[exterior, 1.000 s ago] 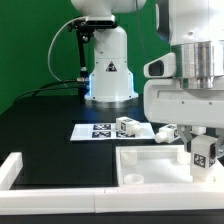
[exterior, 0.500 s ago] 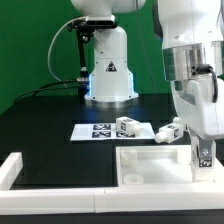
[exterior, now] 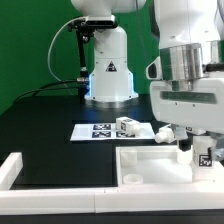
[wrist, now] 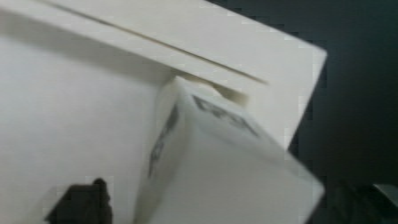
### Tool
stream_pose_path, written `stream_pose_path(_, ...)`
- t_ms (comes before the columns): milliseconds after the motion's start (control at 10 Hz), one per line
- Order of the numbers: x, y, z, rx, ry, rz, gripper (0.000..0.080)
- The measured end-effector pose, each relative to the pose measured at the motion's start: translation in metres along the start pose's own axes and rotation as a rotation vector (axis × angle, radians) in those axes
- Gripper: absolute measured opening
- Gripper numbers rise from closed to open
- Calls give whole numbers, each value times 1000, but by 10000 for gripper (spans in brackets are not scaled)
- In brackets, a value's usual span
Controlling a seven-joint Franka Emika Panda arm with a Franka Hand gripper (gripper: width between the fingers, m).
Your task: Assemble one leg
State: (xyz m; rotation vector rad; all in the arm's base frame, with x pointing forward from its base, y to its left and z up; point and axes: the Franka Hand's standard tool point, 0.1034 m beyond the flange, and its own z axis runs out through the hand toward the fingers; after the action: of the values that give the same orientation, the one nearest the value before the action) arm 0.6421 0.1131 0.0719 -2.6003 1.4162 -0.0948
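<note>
In the exterior view my gripper (exterior: 203, 150) is open around a leg (exterior: 207, 157), a small white block with a fiducial tag. The leg is upright on the near right corner of the large white square panel (exterior: 150, 166). In the wrist view the leg (wrist: 222, 150) fills the middle, right against the panel's raised rim (wrist: 214, 62), with one dark fingertip (wrist: 80, 200) beside it. The leg touches the panel. Two more legs (exterior: 127, 126) (exterior: 166, 131) lie on the table behind the panel.
The marker board (exterior: 97, 131) lies flat behind the panel, next to the loose legs. Long white border bars (exterior: 12, 168) (exterior: 60, 206) run along the exterior view's left and front. The robot base (exterior: 108, 70) stands at the back.
My wrist has turned over the panel's near right corner, and the leg has turned with it. The leg stays at about the same place. The loose legs have not moved.
</note>
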Motion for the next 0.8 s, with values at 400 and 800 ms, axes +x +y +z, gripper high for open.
stream_pose_path(400, -8, -2, -3, 9, 71, -299, 649)
stream_pose_path(800, 2, 3, -2, -42, 90, -800, 622)
